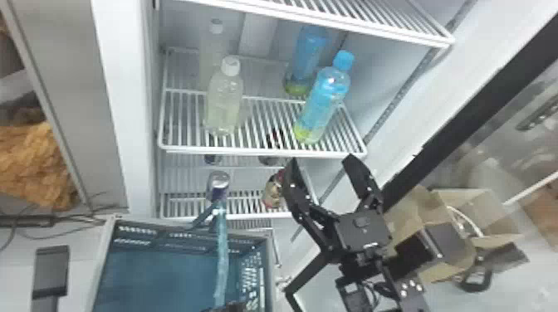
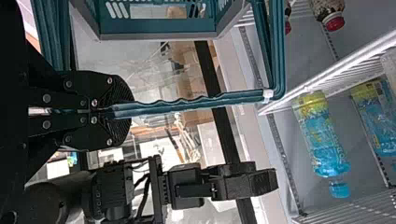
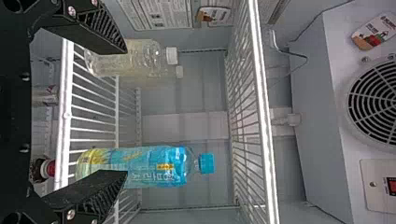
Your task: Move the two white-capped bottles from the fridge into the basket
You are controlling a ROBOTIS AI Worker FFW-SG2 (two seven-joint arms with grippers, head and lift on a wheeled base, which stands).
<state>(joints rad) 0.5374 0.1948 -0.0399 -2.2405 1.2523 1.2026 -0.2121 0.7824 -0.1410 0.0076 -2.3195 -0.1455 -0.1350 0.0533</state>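
**Listener:** What lies nearest the camera?

**Describer:** The right gripper (image 1: 321,162), lower right of centre in the head view, its two black fingers spread wide with nothing between them. At lower left sits the teal basket (image 1: 137,265); in the left wrist view the left gripper (image 2: 122,111) is clamped on its handle (image 2: 187,105).

**Listener:** And the white-capped bottles?

**Describer:** Upper left of centre, on a wire shelf (image 1: 265,152). The front bottle (image 1: 224,99) stands upright, its long axis running up the frame with a slight lean right, cap uppermost. The rear bottle (image 1: 211,58), fainter, stands parallel behind it, also cap up.

**Listener:** What could go wrong?

**Describer:** Rising straight in, the spread fingers could snag the shelf's front bar. Crossing leftward too deep, they might topple the blue-capped bottle (image 1: 324,103), upper right of centre. A push instead of a pinch could drive the front bottle into the rear one. The basket, gripped by its handle, may tip when a bottle lands off-centre.
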